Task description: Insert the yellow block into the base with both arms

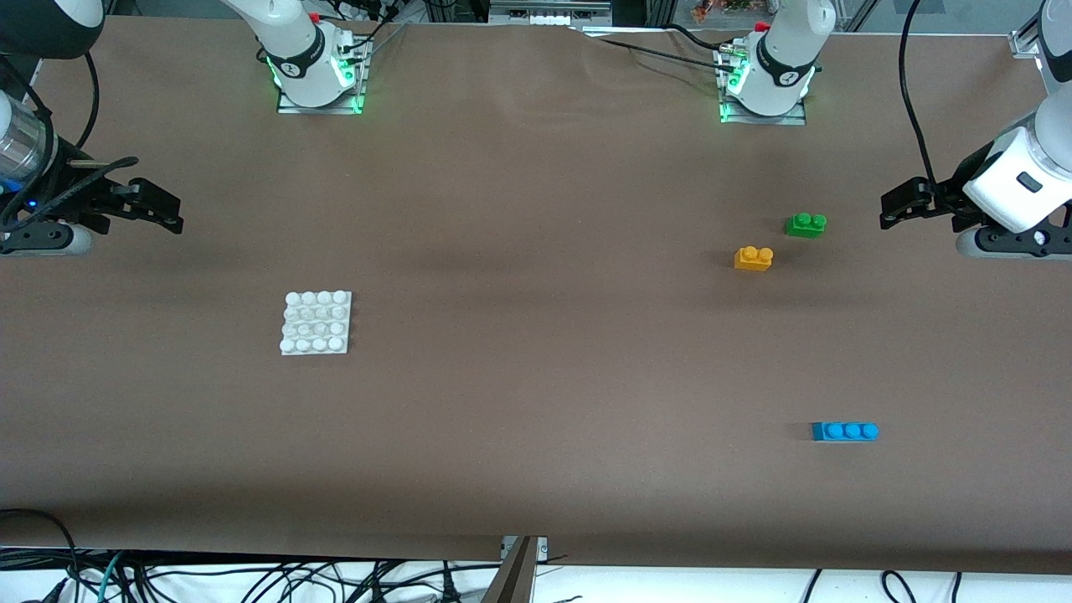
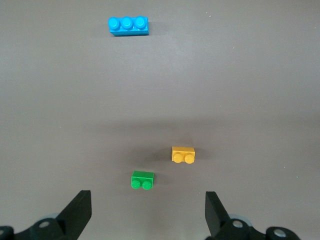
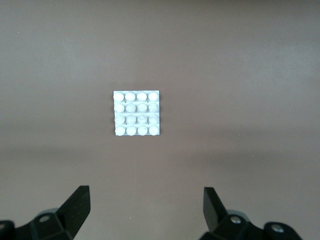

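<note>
Front view: yellow block sits on the surface toward the left arm's end, with a green brick just beside it at its 1 o'clock and a blue brick well apart at its 5 o'clock; base lies toward the right arm's end.
Claws: left claw and right claw hang over the surface's two ends, both spread wide and empty.
Left wrist view: yellow block lies apart from the green brick; I judge the left claw should straddle the yellow alone, squarely.
Right wrist view: base lies flat ahead of the right claw, which should probably pin its edge.
Count: one yellow, one green, one blue, one base, two claws.
</note>
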